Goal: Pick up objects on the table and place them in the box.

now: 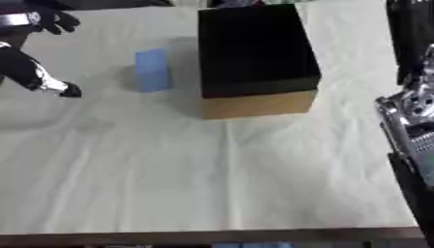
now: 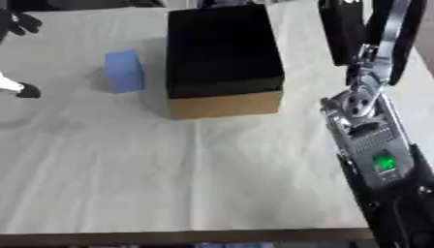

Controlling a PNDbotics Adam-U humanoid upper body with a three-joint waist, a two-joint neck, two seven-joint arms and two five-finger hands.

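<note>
A cloth-covered table (image 1: 212,179) is seen from above. A blue block (image 1: 153,70) is left lying in the upper left of the frame, just beside the left wall of a cardboard box (image 1: 254,53) with a dark interior; its contents cannot be made out. The left hand (image 1: 38,72) is held at the far left edge, fingers spread and holding nothing, apart from the block. Of the right arm (image 2: 373,140), only forearm and wrist are shown at the right edge; the state of that hand cannot be told.

Even, soft daylight-like lighting, moderately bright. Whole frame softly blurred, edges smeared. Box (image 1: 254,53) interior pure black, no detail. Faint shadow left of box, reaching blue block (image 1: 153,70). White tablecloth (image 1: 212,169) slightly washed out, creases faint.
</note>
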